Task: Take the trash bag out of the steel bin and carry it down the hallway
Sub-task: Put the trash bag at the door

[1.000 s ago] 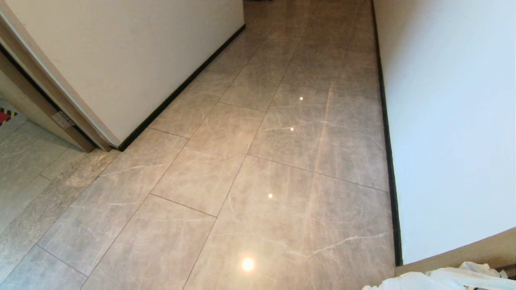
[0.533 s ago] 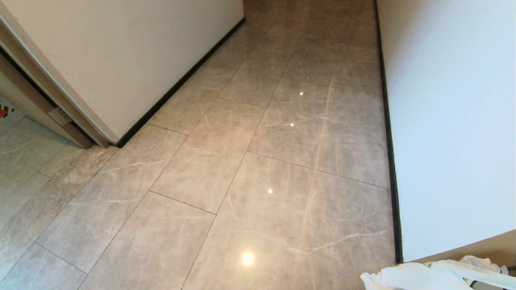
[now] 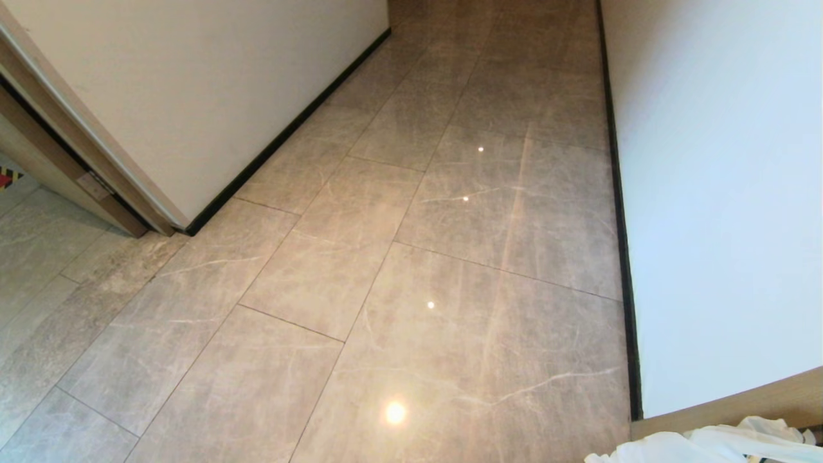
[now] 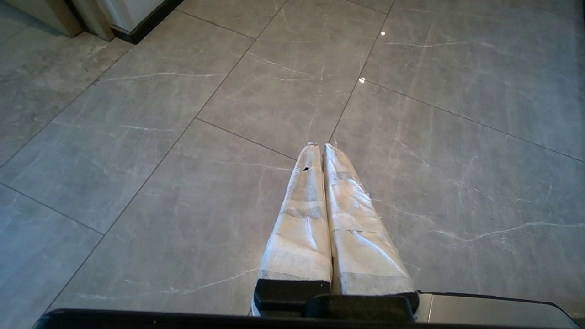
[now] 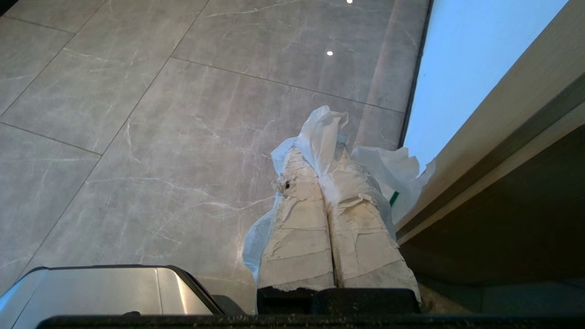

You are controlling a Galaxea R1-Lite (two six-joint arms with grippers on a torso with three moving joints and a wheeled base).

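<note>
The trash bag (image 5: pixel 325 128), thin wrinkled white plastic, is pinched between the taped fingers of my right gripper (image 5: pixel 318 157), which is shut on it; the rest of the plastic bulges out beside and below the fingers. In the head view only the top of the trash bag (image 3: pixel 701 447) shows, at the bottom right edge near the right wall. My left gripper (image 4: pixel 319 146) hangs over the tiles, shut with nothing in it. The hallway (image 3: pixel 411 257) runs ahead with glossy beige tiles. The steel bin is out of view.
A wall corner with a black baseboard (image 3: pixel 283 145) juts in on the left, with a wooden door frame (image 3: pixel 77 161) and an opening beside it. The right wall (image 3: pixel 720 193) runs close by, and a wooden frame edge (image 3: pixel 739 402) stands by the bag.
The whole head view shifted slightly at first, then held still. The bag's top rose a little into view at the bottom right, then sank back.
</note>
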